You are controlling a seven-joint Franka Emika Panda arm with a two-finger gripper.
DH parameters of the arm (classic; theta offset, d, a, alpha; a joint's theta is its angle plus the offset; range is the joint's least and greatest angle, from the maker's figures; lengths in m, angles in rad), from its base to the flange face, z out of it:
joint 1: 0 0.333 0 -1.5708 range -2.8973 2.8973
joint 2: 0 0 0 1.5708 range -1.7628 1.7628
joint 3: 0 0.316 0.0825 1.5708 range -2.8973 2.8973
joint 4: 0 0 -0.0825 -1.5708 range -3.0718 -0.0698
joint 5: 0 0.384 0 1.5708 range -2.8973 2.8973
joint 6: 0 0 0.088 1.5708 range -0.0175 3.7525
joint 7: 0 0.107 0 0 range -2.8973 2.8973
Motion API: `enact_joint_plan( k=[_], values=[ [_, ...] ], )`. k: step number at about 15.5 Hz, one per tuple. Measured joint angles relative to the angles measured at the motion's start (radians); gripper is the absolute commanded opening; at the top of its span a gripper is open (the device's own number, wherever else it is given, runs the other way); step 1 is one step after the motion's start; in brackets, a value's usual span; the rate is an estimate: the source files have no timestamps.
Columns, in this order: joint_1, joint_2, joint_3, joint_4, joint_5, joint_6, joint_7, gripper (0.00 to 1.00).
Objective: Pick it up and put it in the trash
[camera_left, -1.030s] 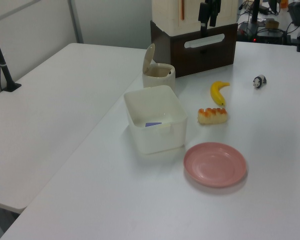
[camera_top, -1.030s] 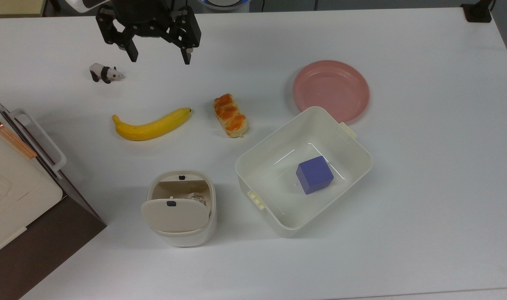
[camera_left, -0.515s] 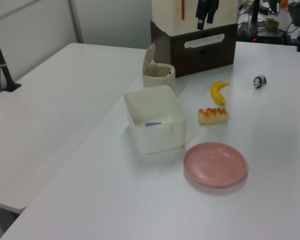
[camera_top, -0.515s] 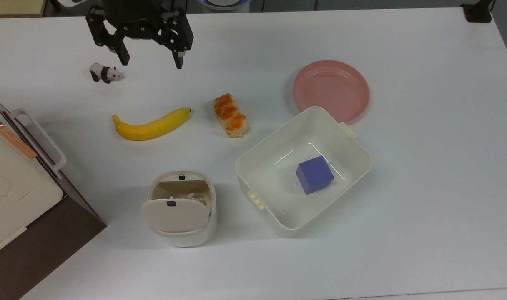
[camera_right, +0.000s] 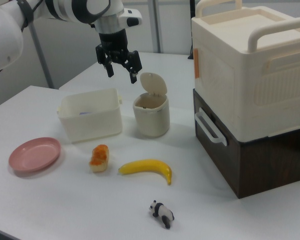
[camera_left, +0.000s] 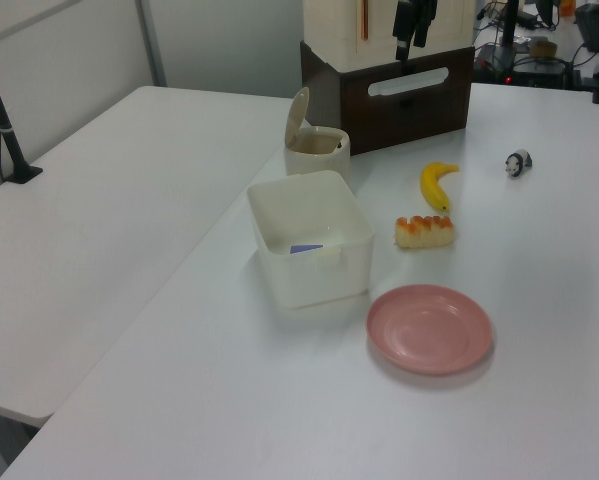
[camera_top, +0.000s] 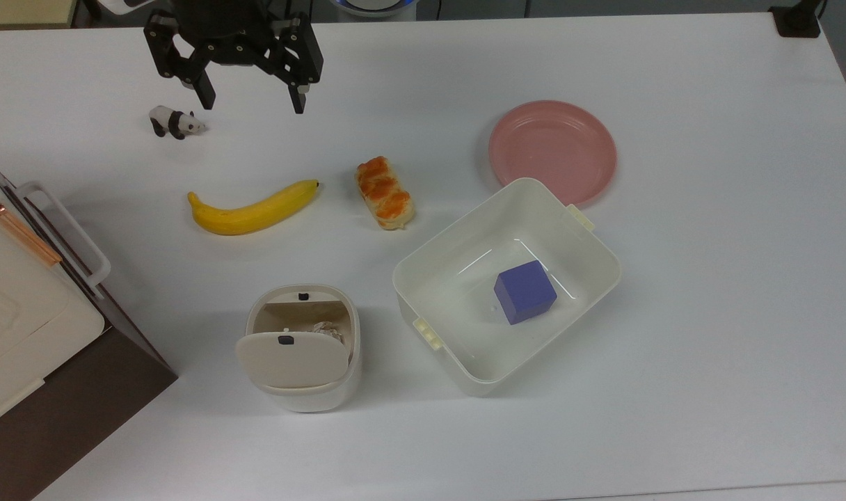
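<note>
Inside the trash bin, just behind its tipped flap, sits the crumpled paper ball. Meanwhile the gripper hangs empty with fingers spread wide, up near the toy panda, well apart from the bin.

The flap hid most of the paper in the bin; my arm ran off the top view's 12 o'clock edge.

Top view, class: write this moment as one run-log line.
gripper: open, empty, above table near panda toy | paper ball: inside trash bin | flap lid: tilted open | task: appears done
</note>
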Motion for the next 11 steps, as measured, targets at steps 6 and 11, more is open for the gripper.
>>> enact_joint_plan(
  k=[6,11],
  values=[
    [0.001,-0.006,0.002,0.000,0.000,-0.040,-0.017,1.00],
    [0.002,-0.012,0.003,-0.001,0.000,-0.044,-0.017,1.00]
  ],
)
